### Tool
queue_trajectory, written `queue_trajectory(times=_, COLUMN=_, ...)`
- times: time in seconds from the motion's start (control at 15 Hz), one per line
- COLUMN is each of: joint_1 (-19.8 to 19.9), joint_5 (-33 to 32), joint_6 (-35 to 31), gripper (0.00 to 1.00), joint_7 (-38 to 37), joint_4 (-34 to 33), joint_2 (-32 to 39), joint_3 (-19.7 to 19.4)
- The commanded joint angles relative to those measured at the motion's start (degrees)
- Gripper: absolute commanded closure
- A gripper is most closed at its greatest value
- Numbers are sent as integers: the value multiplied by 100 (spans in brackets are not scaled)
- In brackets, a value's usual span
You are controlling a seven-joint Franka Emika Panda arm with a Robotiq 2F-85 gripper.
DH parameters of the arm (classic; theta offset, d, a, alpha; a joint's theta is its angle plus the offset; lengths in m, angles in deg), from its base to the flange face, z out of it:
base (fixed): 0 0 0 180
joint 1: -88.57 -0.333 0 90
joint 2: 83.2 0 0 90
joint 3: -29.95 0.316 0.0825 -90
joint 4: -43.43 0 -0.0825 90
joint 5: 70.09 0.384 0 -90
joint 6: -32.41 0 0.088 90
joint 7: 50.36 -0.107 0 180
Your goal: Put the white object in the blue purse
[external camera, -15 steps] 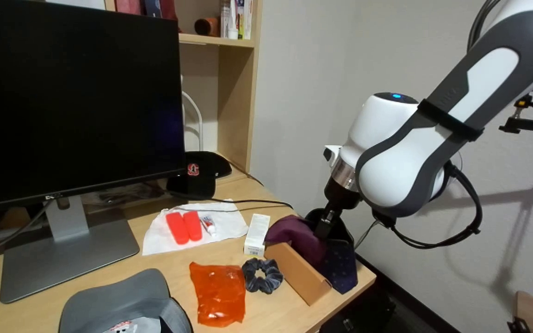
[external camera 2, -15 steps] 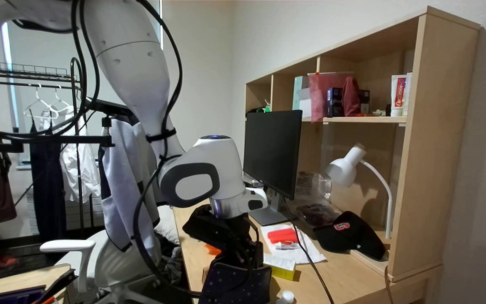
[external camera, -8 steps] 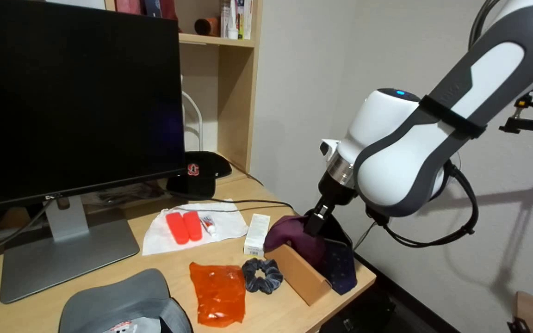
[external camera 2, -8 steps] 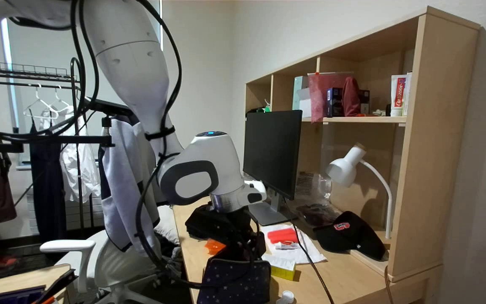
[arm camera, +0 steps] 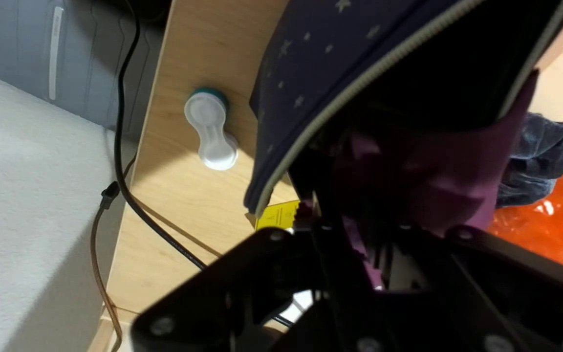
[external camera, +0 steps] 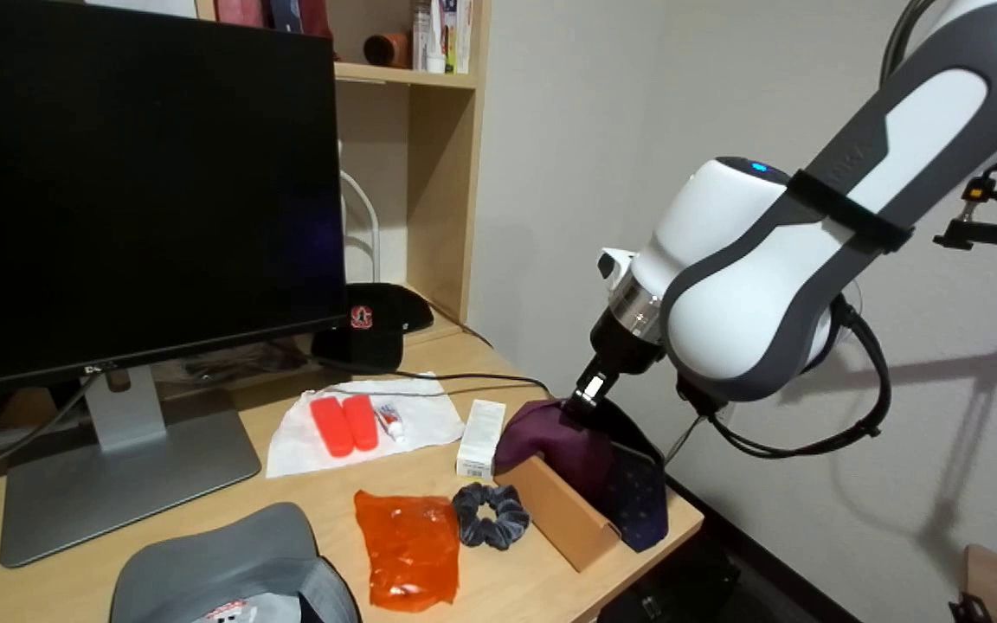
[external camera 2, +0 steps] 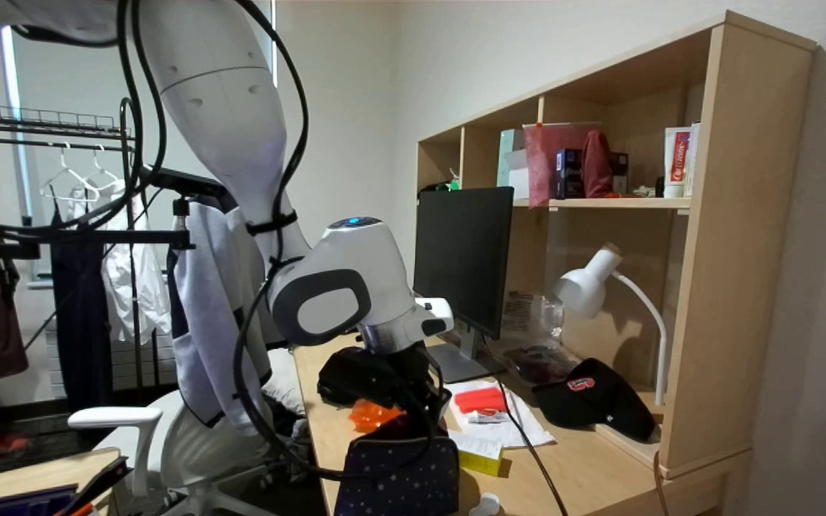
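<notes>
A wooden shelf unit (external camera 2: 750,251) backs the tabletop (external camera: 498,584), and the robot arm (external camera: 749,311) reaches over a corner. The monitor (external camera: 144,190) stands in front of the shelf unit. A white sheet (external camera: 429,426) lies flat near a black cap (external camera 2: 596,405); a grey cap (external camera: 230,536) sits well apart from both. The blue purse (external camera 2: 399,494), dotted with pale stars, stands near the corner, its zippered mouth gaping onto an inside too dark to make out. Alongside lies a tan cardboard box (external camera: 559,517); whether the maroon fabric (external camera: 542,439) there is part of the purse, I cannot tell. An orange plastic piece (external camera: 412,554) lies near the box. The end effector (external camera: 579,412) points down at that fabric by the purse's mouth; it is nearly closed and still closing, with some of the cloth between its fingers. Smaller are a white box (external camera: 479,437) with a yellow side, a dark scrunchie (external camera: 511,521), two red pieces (external camera: 331,427) and a little tube (external camera: 389,422) on the sheet, and a white two-lobed case (arm camera: 211,132) just beside the purse. Which white thing the task means, I cannot tell.
</notes>
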Motion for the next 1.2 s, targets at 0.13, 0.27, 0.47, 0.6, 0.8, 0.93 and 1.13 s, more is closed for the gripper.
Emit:
queue_trajectory(times=0.13, joint_1=435, joint_5=104, joint_6=-289, gripper=100, joint_7=101, joint_4=156, joint_2=-134, joint_3=458)
queue_trajectory(times=0.27, joint_1=572, joint_5=97, joint_6=-336, gripper=100, joint_7=100, joint_4=160, joint_2=-129, joint_3=597)
queue_trajectory(times=0.47, joint_1=796, joint_5=77, joint_6=-457, gripper=100, joint_7=91, joint_4=203, joint_2=-156, joint_3=816)
queue_trajectory(times=0.6, joint_1=937, joint_5=58, joint_6=-604, gripper=100, joint_7=66, joint_4=268, joint_2=-200, joint_3=950)
queue_trajectory(times=0.8, joint_1=1233, joint_5=18, joint_6=-893, gripper=100, joint_7=8, joint_4=367, joint_2=-246, joint_3=1224)
queue_trajectory(times=0.93, joint_1=1471, joint_5=-30, joint_6=-1136, gripper=100, joint_7=-53, joint_4=466, joint_2=-291, joint_3=1446)
queue_trajectory(times=1.13, joint_1=1785, joint_5=-143, joint_6=-1425, gripper=100, joint_7=-118, joint_4=592, joint_2=-330, joint_3=1717)
